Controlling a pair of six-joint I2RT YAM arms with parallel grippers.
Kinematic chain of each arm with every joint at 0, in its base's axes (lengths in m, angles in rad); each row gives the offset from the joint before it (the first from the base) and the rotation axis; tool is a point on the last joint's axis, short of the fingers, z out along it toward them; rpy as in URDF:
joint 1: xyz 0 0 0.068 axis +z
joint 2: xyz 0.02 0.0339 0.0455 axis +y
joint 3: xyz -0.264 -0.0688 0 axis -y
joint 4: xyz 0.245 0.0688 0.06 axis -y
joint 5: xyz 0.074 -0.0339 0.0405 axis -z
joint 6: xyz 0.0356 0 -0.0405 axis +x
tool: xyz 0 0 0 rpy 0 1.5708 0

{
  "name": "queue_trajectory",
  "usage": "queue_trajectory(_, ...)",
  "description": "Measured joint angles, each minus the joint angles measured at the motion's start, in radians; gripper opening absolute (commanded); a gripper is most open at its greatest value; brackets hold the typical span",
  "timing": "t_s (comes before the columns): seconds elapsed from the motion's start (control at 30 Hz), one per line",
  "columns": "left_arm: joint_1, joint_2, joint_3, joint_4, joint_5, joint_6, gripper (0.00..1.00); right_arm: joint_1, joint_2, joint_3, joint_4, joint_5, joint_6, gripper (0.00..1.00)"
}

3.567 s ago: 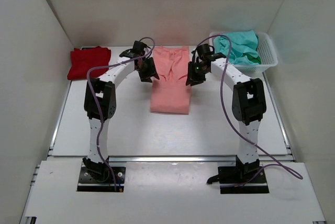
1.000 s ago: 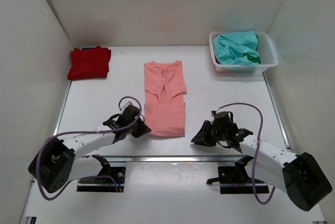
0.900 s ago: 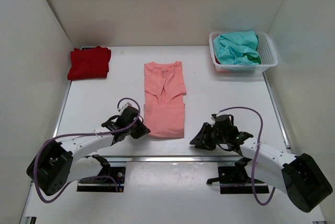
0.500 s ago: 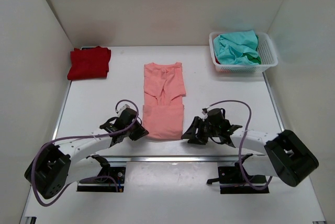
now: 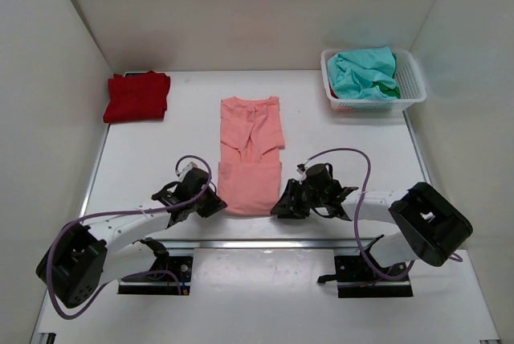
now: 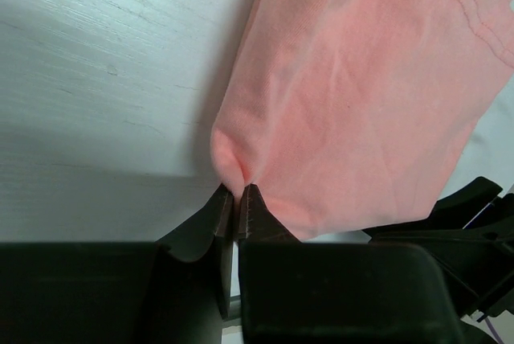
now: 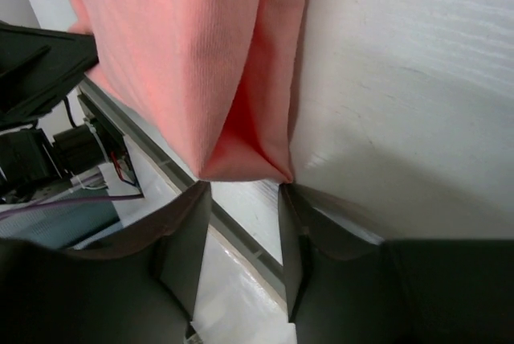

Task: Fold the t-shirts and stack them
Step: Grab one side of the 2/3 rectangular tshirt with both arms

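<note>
White walls stood on three sides of a pale desk (image 5: pixel 353 167). Along its middle lay the salmon-pink shirt (image 5: pixel 252 151), folded into a long narrow strip with its neck toward the far wall and its hem toward the arm bases.

The left claw (image 5: pixel 215 206) sat low at the near left corner of that shirt. In the left wrist view its fingers were pressed together on a small pucker of pink cloth, pinching the corner. The right claw (image 5: pixel 281 206) sat low at the near right corner. In the right wrist view its fingers were spread, and the folded point of the cloth sat just at the gap between their tips, not squeezed.

A deep red shirt (image 5: pixel 137 96) lay folded flat at the far left corner of the desk, well apart from the pink one. At the far right a white lattice basket (image 5: pixel 377 104) held the teal-green shirt (image 5: pixel 361 71) in a crumpled heap.
</note>
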Motion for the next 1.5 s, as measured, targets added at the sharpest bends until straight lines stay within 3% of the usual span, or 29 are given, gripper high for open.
queue_trajectory(0.13, 0.000, -0.006, -0.005, 0.000, -0.003, -0.003, 0.00, -0.018, 0.009, -0.013, 0.019, -0.008, -0.026, 0.24)
queue_trajectory(0.2, 0.000, -0.008, -0.008, 0.000, -0.006, -0.004, 0.00, -0.019, 0.026, -0.011, 0.034, -0.012, -0.050, 0.00)
queue_trajectory(0.5, 0.006, -0.056, -0.020, -0.024, -0.019, -0.006, 0.00, -0.018, -0.005, 0.005, -0.023, 0.021, -0.114, 0.00)
queue_trajectory(0.57, 0.008, -0.067, -0.021, -0.032, -0.019, -0.006, 0.00, -0.010, -0.066, 0.000, -0.053, 0.044, -0.137, 0.04)
queue_trajectory(0.63, 0.011, -0.074, -0.021, -0.036, -0.019, -0.006, 0.00, 0.001, -0.140, -0.014, -0.066, 0.069, -0.166, 0.36)
queue_trajectory(0.73, 0.013, -0.080, -0.021, -0.045, -0.019, -0.006, 0.00, 0.002, -0.191, -0.044, -0.051, 0.079, -0.224, 0.44)
queue_trajectory(0.9, 0.013, -0.082, -0.028, -0.050, -0.019, -0.006, 0.00, 0.002, -0.117, -0.035, -0.027, 0.064, -0.302, 0.45)
queue_trajectory(1.03, 0.015, -0.082, -0.029, -0.053, -0.019, -0.006, 0.00, 0.025, -0.045, 0.004, 0.012, 0.056, -0.323, 0.41)
queue_trajectory(1.1, 0.020, -0.083, -0.029, -0.056, -0.019, -0.003, 0.00, 0.039, -0.014, 0.021, 0.028, 0.055, -0.328, 0.34)
queue_trajectory(1.17, 0.020, -0.084, -0.031, -0.060, -0.019, -0.004, 0.00, 0.056, 0.008, 0.033, 0.034, 0.056, -0.334, 0.12)
queue_trajectory(1.23, 0.023, -0.085, -0.032, -0.060, -0.019, -0.004, 0.00, 0.076, 0.021, 0.036, 0.029, 0.060, -0.340, 0.01)
queue_trajectory(1.5, 0.026, -0.084, -0.034, -0.076, -0.008, 0.002, 0.00, 0.079, -0.117, -0.007, -0.049, 0.058, -0.320, 0.01)
